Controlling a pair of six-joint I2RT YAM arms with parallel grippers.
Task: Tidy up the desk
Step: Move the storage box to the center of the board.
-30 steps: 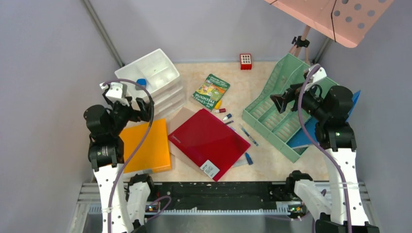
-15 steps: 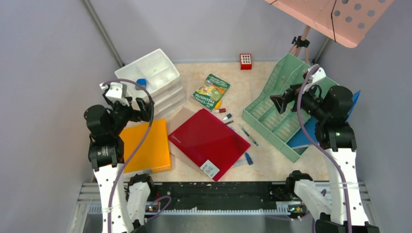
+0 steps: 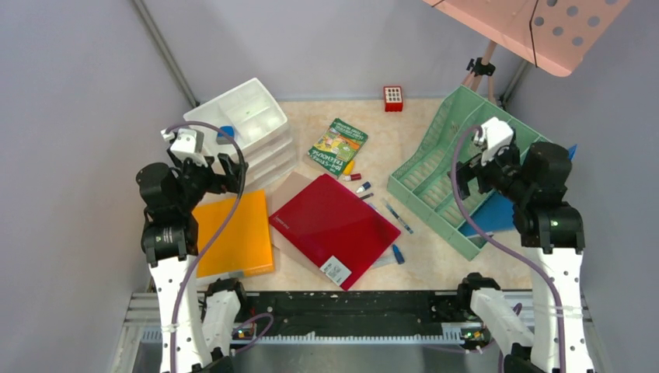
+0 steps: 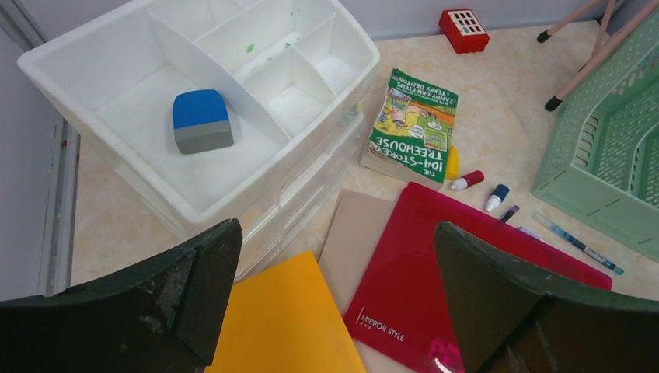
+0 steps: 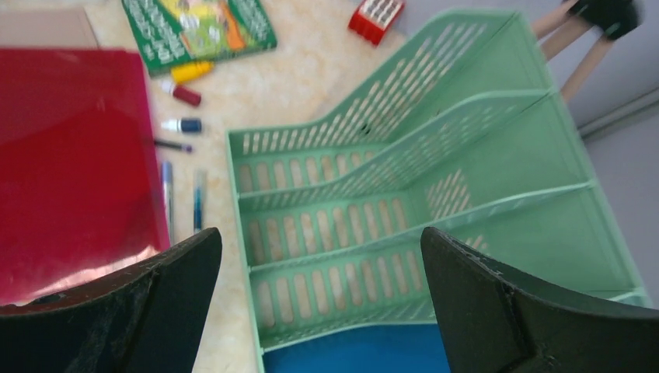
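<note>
The beige marble-like desk [image 3: 404, 144] holds scattered items. A red folder [image 3: 334, 225] lies at the middle over a tan sheet [image 3: 289, 189]. An orange folder [image 3: 233, 233] lies at the left. A green book [image 3: 338, 145], small markers [image 3: 356, 183] and pens [image 3: 398, 216] lie between them and the green mesh file rack [image 3: 451, 179]. A blue folder [image 3: 489, 217] sits in the rack's nearest slot. My left gripper [image 3: 225, 172] is open and empty above the orange folder's far edge [image 4: 280, 318]. My right gripper [image 3: 465, 177] is open and empty above the rack [image 5: 404, 202].
A white drawer unit [image 3: 245, 128] at the back left holds a blue-grey eraser [image 4: 200, 120] in its top tray. A red block [image 3: 393, 98] stands at the back wall. A tripod [image 3: 482, 70] and a pink perforated panel [image 3: 536, 27] are at the back right. Grey walls enclose the desk.
My right arm has swung right and nearer, its gripper now over the rack's near slots. The left arm has barely moved. Nothing on the desk has shifted.
</note>
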